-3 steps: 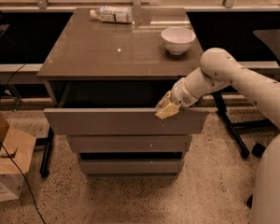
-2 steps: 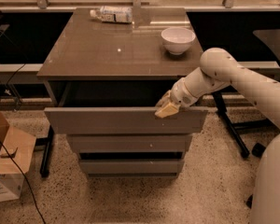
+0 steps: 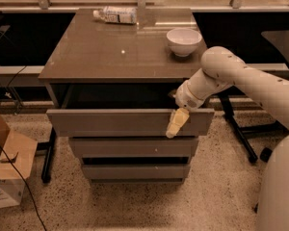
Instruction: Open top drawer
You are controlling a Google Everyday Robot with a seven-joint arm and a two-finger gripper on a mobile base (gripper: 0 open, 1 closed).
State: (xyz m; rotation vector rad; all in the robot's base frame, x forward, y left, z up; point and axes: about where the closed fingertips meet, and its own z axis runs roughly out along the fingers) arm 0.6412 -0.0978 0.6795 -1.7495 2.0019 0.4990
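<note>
Nothing here you can actually read. The bottle (image 3: 116, 15) lying on the cabinet (image 3: 111, 57) has a label, but you can't make out its print, and the same goes for the marks on the cardboard box (image 3: 12, 153). Your gripper (image 3: 177, 122) sits at the top drawer (image 3: 111, 122) front, right side.

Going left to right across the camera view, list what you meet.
Cardboard box → plastic bottle lying on the cabinet → gripper at the right end of the top drawer front → black leg right of the cabinet.
</note>
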